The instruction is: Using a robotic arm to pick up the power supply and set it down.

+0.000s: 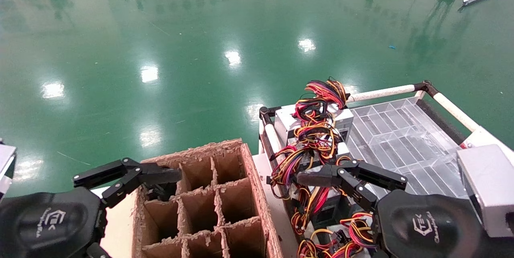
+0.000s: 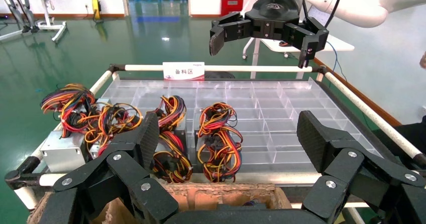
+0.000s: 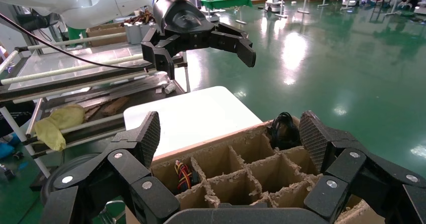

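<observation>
Several silver-grey power supplies point(image 1: 289, 119) with red, yellow and black wire loops point(image 1: 317, 133) stand in a row along the cart's left edge, also seen as a metal box point(image 2: 63, 151) and wire bundles point(image 2: 218, 138). My right gripper point(image 3: 231, 133) is open and empty, and its far finger point(image 1: 321, 177) hovers just above the wires of the nearer supplies. My left gripper point(image 2: 228, 133) is open and empty; its far finger point(image 1: 160, 175) reaches over the far-left corner of the brown divided cardboard box point(image 1: 249, 177). No supply is held.
One box cell holds red and yellow wires point(image 3: 184, 176), a corner cell a black cable bundle point(image 3: 284, 131). A clear divided tray point(image 1: 401, 137) fills the rest of the cart, framed by white rails point(image 1: 381, 92). A white tabletop point(image 3: 191, 116) lies beside the box. Green floor surrounds everything.
</observation>
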Available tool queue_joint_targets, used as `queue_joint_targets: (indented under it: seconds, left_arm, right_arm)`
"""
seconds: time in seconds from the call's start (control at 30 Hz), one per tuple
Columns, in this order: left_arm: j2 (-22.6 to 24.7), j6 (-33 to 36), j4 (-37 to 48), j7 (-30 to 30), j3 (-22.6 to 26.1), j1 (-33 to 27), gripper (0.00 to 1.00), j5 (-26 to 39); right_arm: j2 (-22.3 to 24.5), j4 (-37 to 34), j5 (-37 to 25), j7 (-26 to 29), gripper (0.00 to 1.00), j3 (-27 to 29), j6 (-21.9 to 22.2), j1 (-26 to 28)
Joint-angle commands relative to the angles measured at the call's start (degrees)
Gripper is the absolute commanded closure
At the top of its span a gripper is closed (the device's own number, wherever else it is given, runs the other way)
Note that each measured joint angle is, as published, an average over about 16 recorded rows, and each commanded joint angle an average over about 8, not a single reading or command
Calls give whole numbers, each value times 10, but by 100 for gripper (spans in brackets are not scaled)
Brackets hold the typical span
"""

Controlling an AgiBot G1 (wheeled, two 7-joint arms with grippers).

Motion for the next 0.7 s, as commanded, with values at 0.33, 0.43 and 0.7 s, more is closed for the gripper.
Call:
queue_joint_targets:
  seconds: [0.33, 0.43, 0.7]
  left_arm:
    - [0, 0, 0, 0, 0, 0, 100, 0]
    - [0, 0, 0, 0, 0, 0, 100, 0]
    - [0, 0, 0, 0, 0, 0, 100, 0]
  right_arm:
    - [0, 0, 0, 0, 0, 0, 0, 0]
    - [0, 0, 0, 0, 0, 0, 0, 0]
    - [0, 0, 0, 0, 0, 0, 0, 0]
